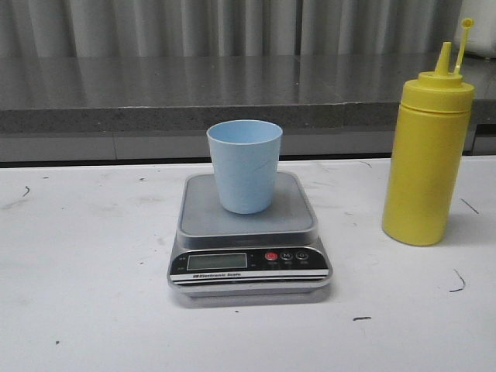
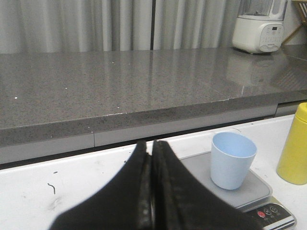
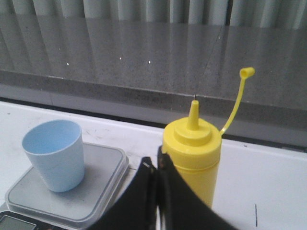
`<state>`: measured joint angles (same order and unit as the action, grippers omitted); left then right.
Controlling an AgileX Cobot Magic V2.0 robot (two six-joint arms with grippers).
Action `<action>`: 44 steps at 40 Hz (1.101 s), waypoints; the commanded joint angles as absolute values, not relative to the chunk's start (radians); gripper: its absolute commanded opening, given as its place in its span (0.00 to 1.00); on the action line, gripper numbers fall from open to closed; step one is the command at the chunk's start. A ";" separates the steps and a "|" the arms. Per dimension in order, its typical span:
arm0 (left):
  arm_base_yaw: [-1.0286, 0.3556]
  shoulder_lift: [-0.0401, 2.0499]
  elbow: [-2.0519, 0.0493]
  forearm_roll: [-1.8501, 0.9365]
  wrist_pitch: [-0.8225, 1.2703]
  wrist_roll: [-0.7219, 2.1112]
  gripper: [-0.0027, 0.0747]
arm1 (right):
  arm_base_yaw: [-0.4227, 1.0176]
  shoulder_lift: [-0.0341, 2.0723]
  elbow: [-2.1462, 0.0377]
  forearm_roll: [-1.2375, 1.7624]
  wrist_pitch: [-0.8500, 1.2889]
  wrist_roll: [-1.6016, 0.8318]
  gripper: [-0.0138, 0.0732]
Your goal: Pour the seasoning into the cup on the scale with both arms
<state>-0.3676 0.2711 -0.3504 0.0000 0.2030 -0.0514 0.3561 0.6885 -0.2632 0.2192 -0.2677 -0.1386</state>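
A light blue cup (image 1: 245, 165) stands upright and empty on the grey platform of the silver scale (image 1: 249, 252) at the table's middle. To its right, the yellow seasoning bottle (image 1: 427, 163) stands upright on the table, its tethered cap off the nozzle. Neither gripper shows in the front view. In the left wrist view my left gripper (image 2: 150, 146) is shut on nothing, short of and left of the cup (image 2: 232, 160). In the right wrist view my right gripper (image 3: 155, 163) is shut and empty, just in front of the bottle (image 3: 193, 156), with the cup (image 3: 55, 154) off to the side.
A grey stone counter (image 1: 194, 97) runs behind the white table (image 1: 77, 294), with curtains behind it. A white appliance (image 2: 260, 26) sits on the counter's far end. The scale's display (image 1: 217, 261) and buttons face the table's front.
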 commanded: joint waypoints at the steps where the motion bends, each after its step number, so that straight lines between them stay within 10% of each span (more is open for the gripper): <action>1: -0.369 0.277 -0.380 -0.011 0.114 -0.061 0.01 | 0.334 0.603 -0.299 0.217 -0.244 -0.173 0.09; 44: -0.369 0.277 -0.380 -0.011 0.114 -0.061 0.01 | 0.312 0.341 -0.297 0.216 -0.032 -0.191 0.09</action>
